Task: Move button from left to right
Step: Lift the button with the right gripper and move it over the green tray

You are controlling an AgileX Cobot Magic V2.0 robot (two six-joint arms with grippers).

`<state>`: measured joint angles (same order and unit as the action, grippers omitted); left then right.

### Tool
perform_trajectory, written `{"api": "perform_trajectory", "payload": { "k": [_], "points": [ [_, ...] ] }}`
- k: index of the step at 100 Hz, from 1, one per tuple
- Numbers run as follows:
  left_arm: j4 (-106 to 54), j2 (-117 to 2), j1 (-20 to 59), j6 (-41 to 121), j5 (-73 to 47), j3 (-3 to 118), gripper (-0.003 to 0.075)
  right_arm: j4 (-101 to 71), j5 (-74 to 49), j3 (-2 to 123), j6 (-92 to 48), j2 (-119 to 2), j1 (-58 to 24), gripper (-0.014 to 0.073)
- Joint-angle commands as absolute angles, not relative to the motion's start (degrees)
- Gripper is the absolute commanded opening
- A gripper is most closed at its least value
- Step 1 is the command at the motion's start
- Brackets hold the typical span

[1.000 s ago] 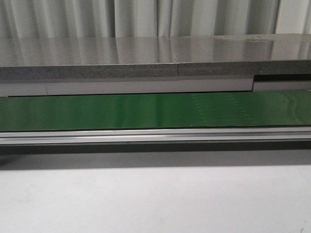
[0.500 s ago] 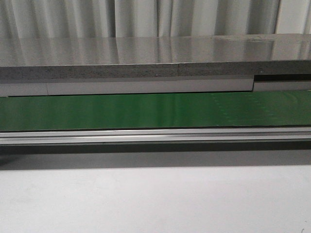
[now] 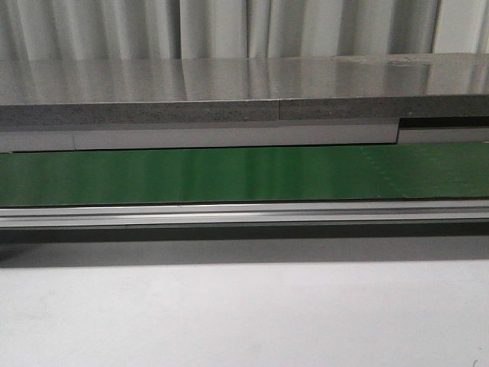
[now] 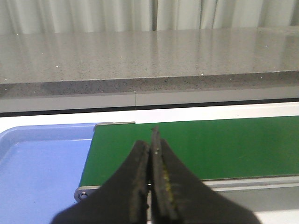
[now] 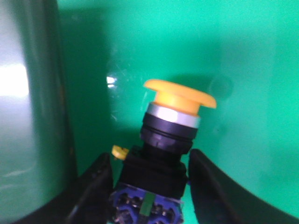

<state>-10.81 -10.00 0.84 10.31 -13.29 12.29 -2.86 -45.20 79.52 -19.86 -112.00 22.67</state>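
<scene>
1. Holding the left gripper [image 4: 150,140] level over the near end of the green belt [image 4: 210,144]; pressing its two black fingers [image 4: 138,177] flat against each other, clenched on nothing.
2. Aiming the right gripper [image 5: 149,154] straight at a bright green surface [image 5: 243,56]; flanking the button [image 5: 180,95] with two dark fingers [image 5: 96,186], one close against each side of its black body; not showing whether squeezing or merely beside it, so cannot tell.
3. Finding the button between those right fingers, slightly tilted; pointing its yellow cap away from the wrist, a silver collar just beneath the cap, a blue and green base nearest the camera.
4. Counting one button, one blue tray [image 4: 37,172] touching the belt's end, one belt, two grippers, two fingers on each.
5. Stretching, in the front view, the belt [image 3: 229,174] across the middle of the frame; lying below it, an aluminium rail [image 3: 244,214] and a white table [image 3: 244,321]; sitting above it, a grey counter [image 3: 229,92] with pale curtains [image 3: 229,27] along the top.
</scene>
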Motion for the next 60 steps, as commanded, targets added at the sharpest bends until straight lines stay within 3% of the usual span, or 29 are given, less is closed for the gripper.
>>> {"api": "perform_trajectory", "payload": {
  "k": [1,33,60],
  "points": [
    [-11.25,-10.52,1.17,10.17,-8.84,13.89,-0.002,-3.25,-44.02,81.49,-20.36,-108.92,22.82,0.0467],
    [-11.25,-10.52,1.17,10.17,-8.84,13.89,-0.002,-3.01,-43.48,81.61,-18.96,-107.55,22.92,0.0476],
    [-11.25,-10.52,1.17,10.17,-8.84,13.89,-0.002,-8.22,-39.21,81.61,-18.52,-99.37,21.36,0.0476]
  ]
}}
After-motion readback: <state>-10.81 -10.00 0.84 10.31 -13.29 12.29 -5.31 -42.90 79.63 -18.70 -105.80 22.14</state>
